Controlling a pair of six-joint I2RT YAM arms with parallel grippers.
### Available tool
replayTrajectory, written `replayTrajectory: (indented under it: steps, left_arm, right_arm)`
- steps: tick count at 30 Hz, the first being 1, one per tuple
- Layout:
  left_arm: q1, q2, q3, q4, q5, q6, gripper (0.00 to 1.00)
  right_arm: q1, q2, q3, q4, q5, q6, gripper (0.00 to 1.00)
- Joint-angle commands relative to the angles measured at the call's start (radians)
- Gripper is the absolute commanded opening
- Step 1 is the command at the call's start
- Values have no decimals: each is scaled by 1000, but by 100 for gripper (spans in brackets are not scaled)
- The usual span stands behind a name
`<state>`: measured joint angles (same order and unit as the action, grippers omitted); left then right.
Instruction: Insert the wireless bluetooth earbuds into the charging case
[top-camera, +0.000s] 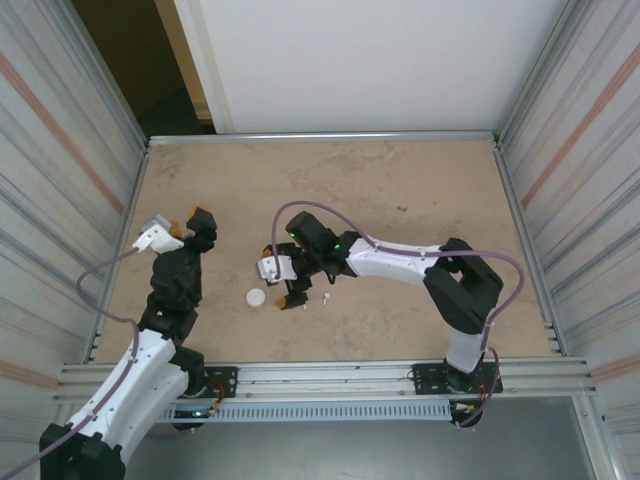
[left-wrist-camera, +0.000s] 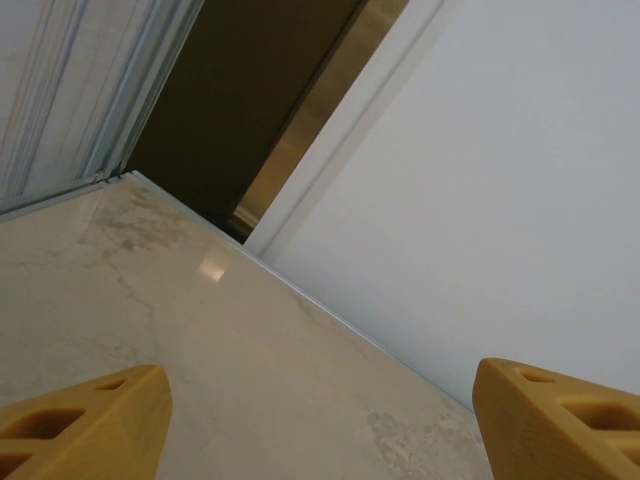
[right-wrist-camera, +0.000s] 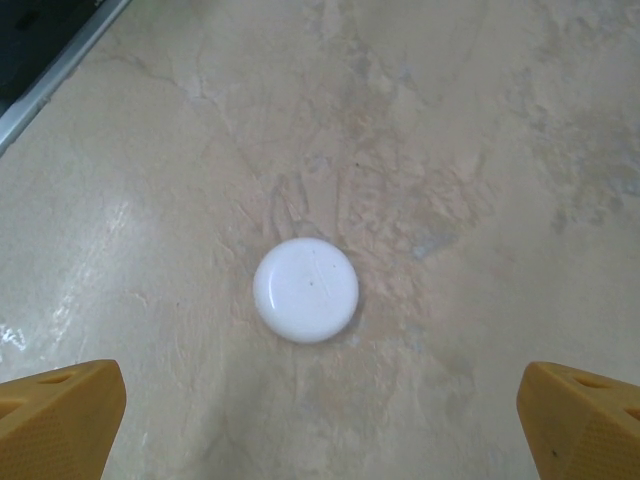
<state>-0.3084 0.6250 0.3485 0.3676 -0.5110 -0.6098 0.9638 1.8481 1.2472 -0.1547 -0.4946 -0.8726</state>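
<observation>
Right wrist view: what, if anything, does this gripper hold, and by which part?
Nothing. The right gripper is open, and the white round case lies untouched on the table.

I can't tell what that tiny white speck (top-camera: 325, 297) is (far too small from up top).

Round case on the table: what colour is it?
The round case is plain white, with no pattern; the right wrist view shows it best.
</observation>
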Motion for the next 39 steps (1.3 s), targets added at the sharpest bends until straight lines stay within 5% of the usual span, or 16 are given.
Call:
replayTrajectory:
  steps: [1,24,39]
  left_arm:
    - [16,-29,-10,-43,-61,-47,79]
    - [49,-73,-31,-79,-55,-92,79]
    - [52,-73,-31,-82,-51,-99,79]
  right_arm:
    - [22,71,69,-79,-12,-60,99]
    - [48,328,313,-214,6,-117,98]
    - [49,412,430,-305,-4,-111,81]
